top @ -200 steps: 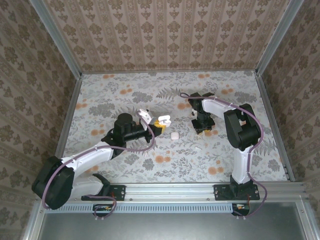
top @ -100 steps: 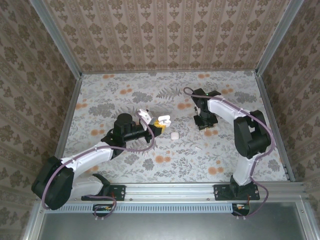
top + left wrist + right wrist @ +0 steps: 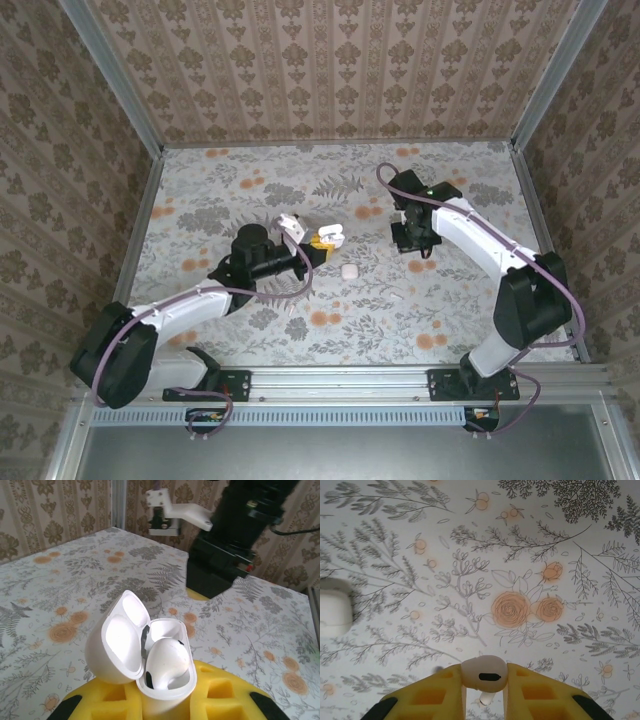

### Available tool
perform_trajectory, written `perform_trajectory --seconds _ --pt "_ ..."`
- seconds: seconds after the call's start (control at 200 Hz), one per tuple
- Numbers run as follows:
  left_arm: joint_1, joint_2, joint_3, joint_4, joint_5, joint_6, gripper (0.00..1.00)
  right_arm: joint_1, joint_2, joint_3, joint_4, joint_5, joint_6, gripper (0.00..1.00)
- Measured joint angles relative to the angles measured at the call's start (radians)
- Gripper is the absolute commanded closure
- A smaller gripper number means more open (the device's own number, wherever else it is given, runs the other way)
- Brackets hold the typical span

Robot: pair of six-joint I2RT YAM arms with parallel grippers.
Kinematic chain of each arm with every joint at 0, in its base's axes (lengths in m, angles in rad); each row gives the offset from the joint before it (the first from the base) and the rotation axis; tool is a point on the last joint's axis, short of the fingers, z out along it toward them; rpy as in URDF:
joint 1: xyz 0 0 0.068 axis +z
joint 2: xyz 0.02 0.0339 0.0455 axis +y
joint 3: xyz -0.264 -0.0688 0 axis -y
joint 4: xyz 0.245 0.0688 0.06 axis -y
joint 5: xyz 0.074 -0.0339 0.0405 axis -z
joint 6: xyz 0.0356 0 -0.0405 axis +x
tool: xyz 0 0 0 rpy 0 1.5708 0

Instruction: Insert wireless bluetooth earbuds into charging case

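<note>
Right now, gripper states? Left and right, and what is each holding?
Left gripper: closed, holding the open charging case.
Right gripper: closed, holding an earbud between its yellow pads.

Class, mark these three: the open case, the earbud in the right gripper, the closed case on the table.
open case (image 3: pixel 120 650), left wrist view, inside of lid
earbud (image 3: pixel 484 672), right wrist view, rounded head
closed case (image 3: pixel 349 271), top view, top face

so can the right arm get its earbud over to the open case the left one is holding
probably yes: the charging case sits lid-open in the left pincer with one slot looking empty, and only flat table separates it from the right pincer gripping the earbud
</note>
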Motion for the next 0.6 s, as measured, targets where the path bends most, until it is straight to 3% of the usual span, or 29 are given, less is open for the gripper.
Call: perform_trajectory --seconds 0.28,0.6 --pt "0.000 0.087 0.084 0.080 -0.010 -0.015 1.00 0.079 -0.176 -0.007 -0.020 0.030 0.071 0.80" --pt "-0.011 0.266 0.087 0.304 0.019 -0.148 1.00 0.109 -0.330 -0.070 0.033 0.042 0.126 0.80"
